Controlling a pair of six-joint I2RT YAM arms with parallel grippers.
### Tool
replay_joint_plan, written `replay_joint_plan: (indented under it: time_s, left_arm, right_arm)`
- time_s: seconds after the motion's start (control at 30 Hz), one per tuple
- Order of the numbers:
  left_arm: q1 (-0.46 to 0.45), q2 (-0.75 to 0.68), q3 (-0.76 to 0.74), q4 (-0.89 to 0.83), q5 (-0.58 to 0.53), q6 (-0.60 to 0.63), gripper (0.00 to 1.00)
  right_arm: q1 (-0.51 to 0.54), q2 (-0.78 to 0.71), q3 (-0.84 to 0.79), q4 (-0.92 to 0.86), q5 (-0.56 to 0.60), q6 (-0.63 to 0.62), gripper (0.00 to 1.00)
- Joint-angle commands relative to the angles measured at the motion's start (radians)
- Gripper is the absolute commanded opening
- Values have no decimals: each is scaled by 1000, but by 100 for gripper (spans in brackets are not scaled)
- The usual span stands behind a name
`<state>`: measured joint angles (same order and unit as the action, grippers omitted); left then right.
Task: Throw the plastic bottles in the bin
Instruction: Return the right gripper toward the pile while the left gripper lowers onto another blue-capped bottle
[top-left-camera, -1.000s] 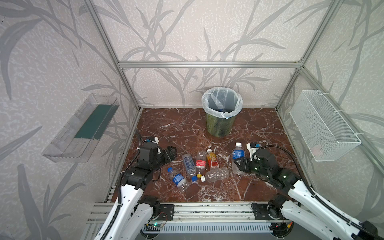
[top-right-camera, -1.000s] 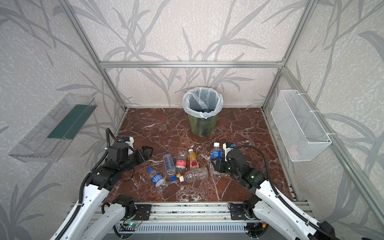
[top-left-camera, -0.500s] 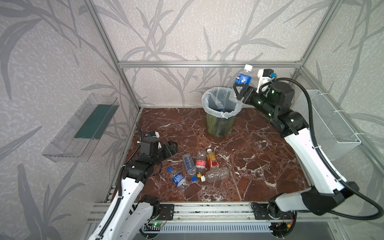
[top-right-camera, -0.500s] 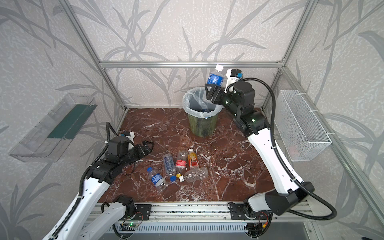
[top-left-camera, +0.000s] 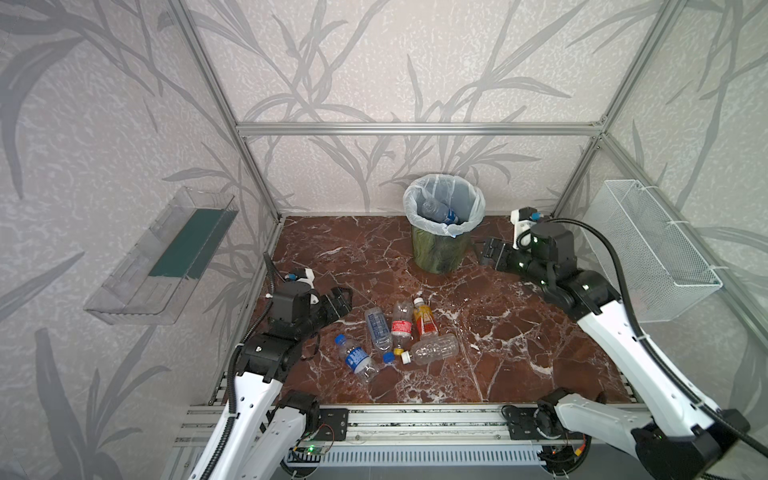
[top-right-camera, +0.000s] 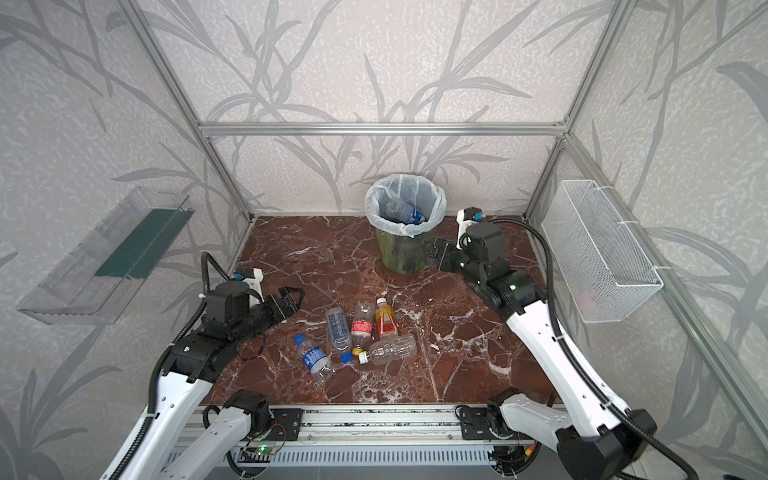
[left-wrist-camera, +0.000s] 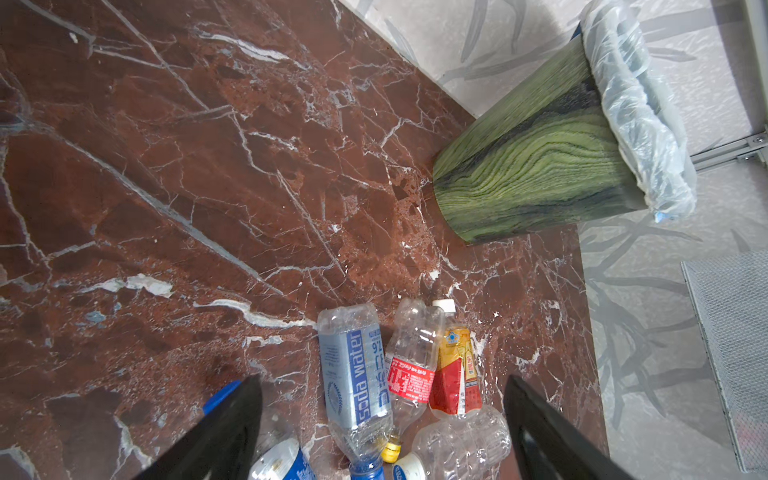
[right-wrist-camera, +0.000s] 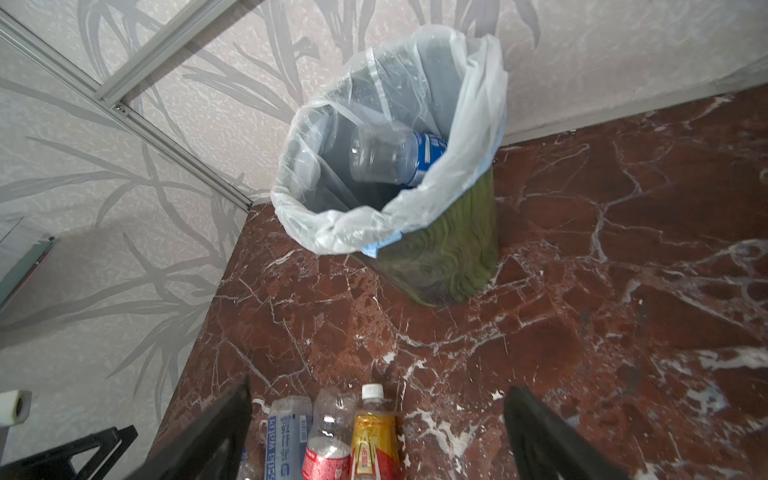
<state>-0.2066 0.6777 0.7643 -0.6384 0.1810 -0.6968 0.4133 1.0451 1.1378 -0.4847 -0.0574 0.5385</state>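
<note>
The tabletop (top-left-camera: 519, 332) looks like polished red-brown marble, glossy, with white veins. The bin (left-wrist-camera: 532, 166) has a matt green grained finish, and its liner bag (right-wrist-camera: 478, 104) is thin, crinkled translucent plastic. The bottles (left-wrist-camera: 357, 365) are clear, shiny, dented plastic.

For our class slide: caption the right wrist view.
Blue-labelled bottle lies inside the lined bin; other bottles wait on the marble floor.

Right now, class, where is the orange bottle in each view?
Top view: orange bottle mid-floor, nearer the robot than the bin.
Top view: same spot.
Left wrist: beside the red-label bottle.
Right wrist: beside it too, bin beyond.
Shared landmark: the bin.
</note>
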Motion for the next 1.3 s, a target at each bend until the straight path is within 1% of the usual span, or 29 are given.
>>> replay_joint_plan:
  time_s: [0.0, 0.1, 0.27, 0.4, 0.6, 0.73, 0.8, 1.0, 1.27]
  left_arm:
    - [6, -24, -41, -21, -8, -20, 90]
    - [7, -36, -66, -27, -2, -34, 89]
    - [7, -51, -109, -34, 44, -61, 88]
    - [6, -63, -163, -9, 106, -81, 86]
    - [0, -112, -227, -18, 121, -124, 85]
    - [-13, -138, -253, -49, 127, -143, 84]
    - [-46, -145, -263, -56, 114, -170, 84]
    - [-161, -106, -267, -122, 7, -249, 84]
    - [-224, -67, -265, -173, -79, -385, 83]
  right_arm:
    - [7, -61, -162, -14, -16, 42, 93]
    - [13, -113, -280, -4, -46, 80, 91]
    - [56, -148, -404, 13, -53, 140, 89]
    - [115, -131, -446, 34, -44, 166, 88]
    - [183, -80, -479, 89, -34, 196, 87]
    - [210, -55, -485, 106, -22, 205, 87]
    - [216, -48, -487, 107, -16, 206, 87]
    - [220, -57, -499, 107, -4, 207, 88]
    - [220, -76, -509, 91, 14, 206, 88]
